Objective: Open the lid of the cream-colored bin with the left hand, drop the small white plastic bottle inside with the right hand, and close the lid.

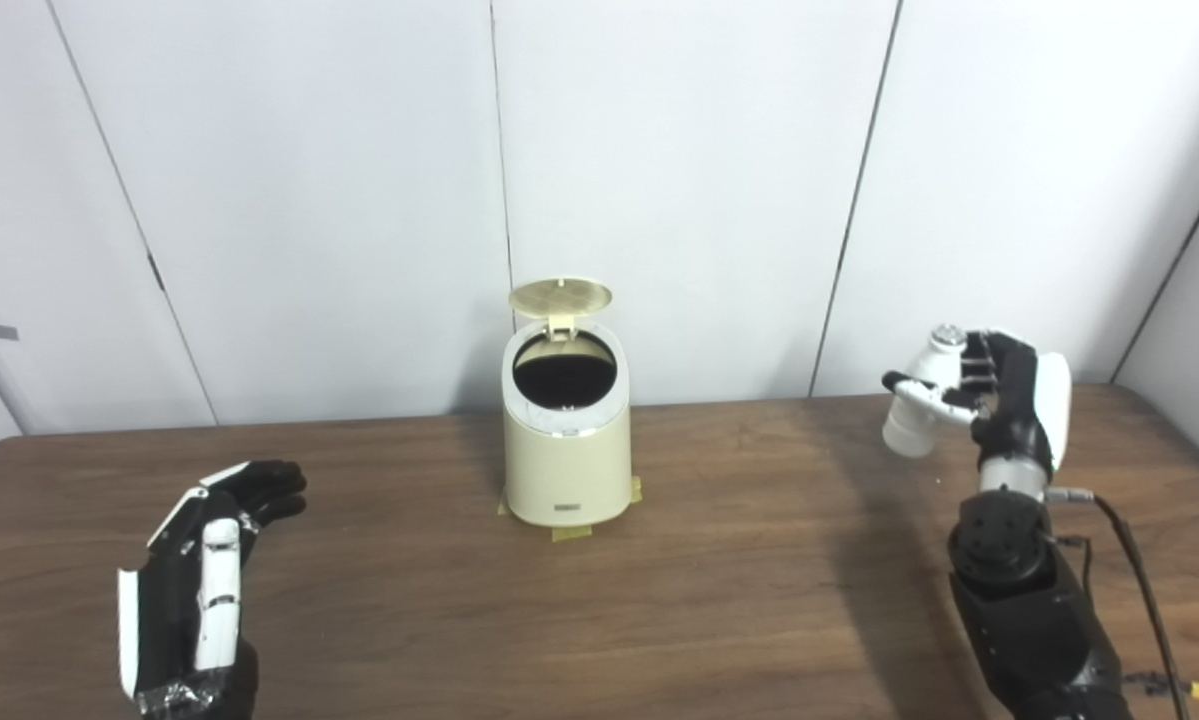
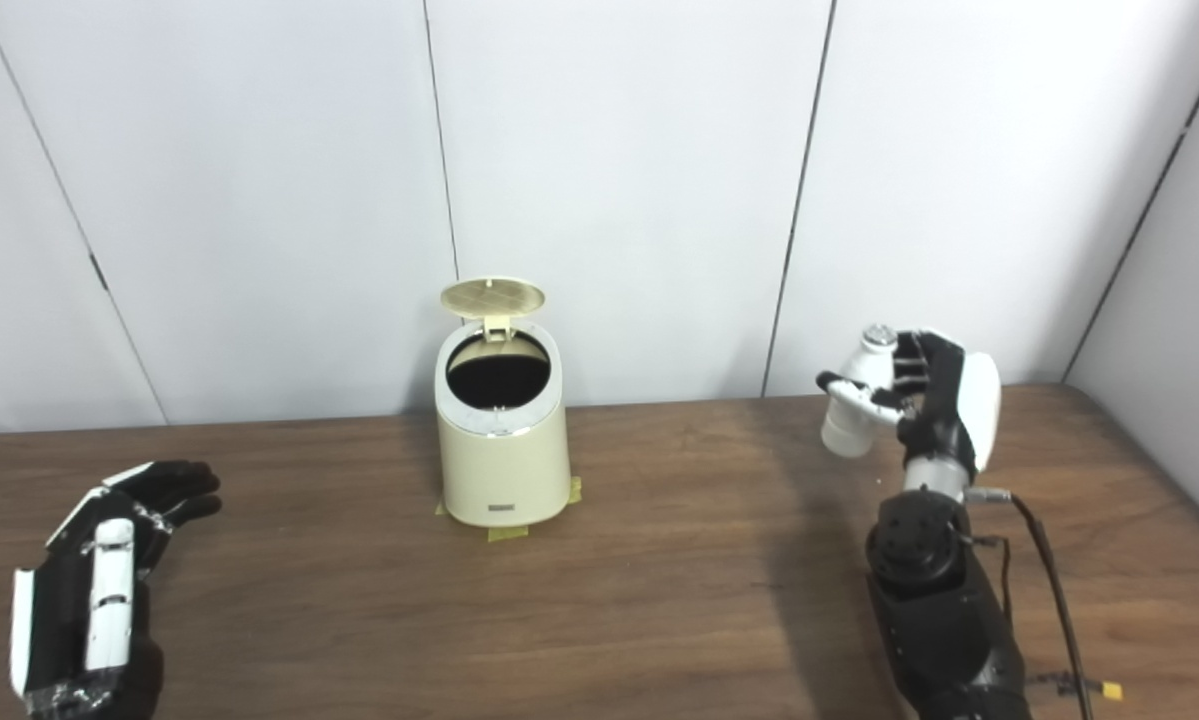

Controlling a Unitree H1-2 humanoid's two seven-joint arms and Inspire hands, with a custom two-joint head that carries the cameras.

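Left eye view: lid up, left hand empty, fingers partly curled; your right hand holds bottle. Next, carry it over bin, let go.

Brown wooden table (dark-grained) before white panelled wall.

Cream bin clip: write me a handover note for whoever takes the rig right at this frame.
Left hand: partly curled, holding nothing, over the table well left of the bin.
Right hand: shut on the small white bottle, raised off the table, well right of the bin.
Cream bin: upright at table centre near the wall, yellow tape at its base; lid stands open, dark opening exposed.
Done: lid opened, bottle picked up.
Left: carry the bottle over the opening, drop it in, close the lid.
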